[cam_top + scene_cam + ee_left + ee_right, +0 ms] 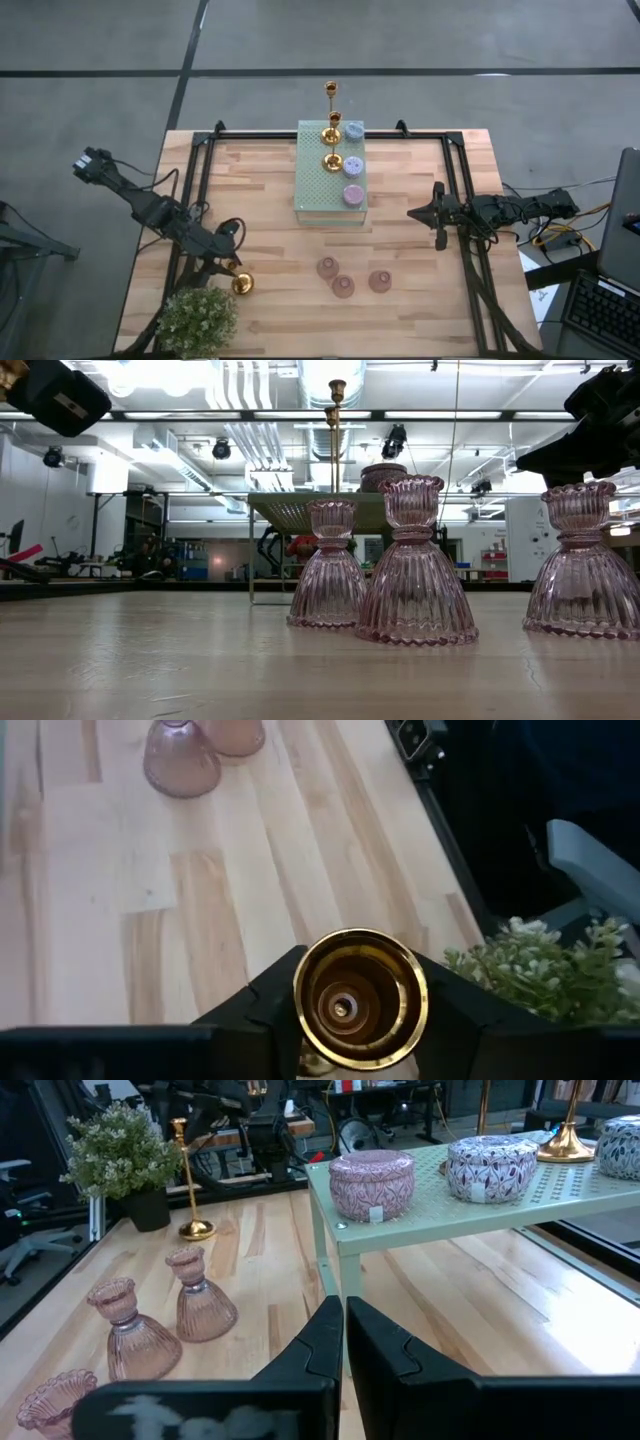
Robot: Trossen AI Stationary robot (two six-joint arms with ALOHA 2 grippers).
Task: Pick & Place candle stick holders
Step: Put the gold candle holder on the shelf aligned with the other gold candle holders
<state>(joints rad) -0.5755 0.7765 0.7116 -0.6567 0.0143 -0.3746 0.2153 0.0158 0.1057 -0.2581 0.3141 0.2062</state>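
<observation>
A gold candle stick holder (241,284) stands on its round base near the table's front left; it also shows in the right wrist view (190,1180). My left gripper (360,1020) is closing on its top cup. Two more gold holders (331,130) and three lavender tins (353,165) stand on the pale green block (318,180). Three pink glass holders (343,287) stand on the table in front of the block. My right gripper (420,212) is shut and empty, right of the block. My left gripper has the gold holder's top cup (300,1005) between its two fingers, one on each side of the rim. The fingers come from above, slanting down. The holder stands upright with its base (197,1231) on the table.
A bushy potted plant (198,318) stands at the front left corner, close to the gold holder and my left gripper. A black frame (205,150) runs round the table's edges. Bare wood lies between the pink holders and the plant.
</observation>
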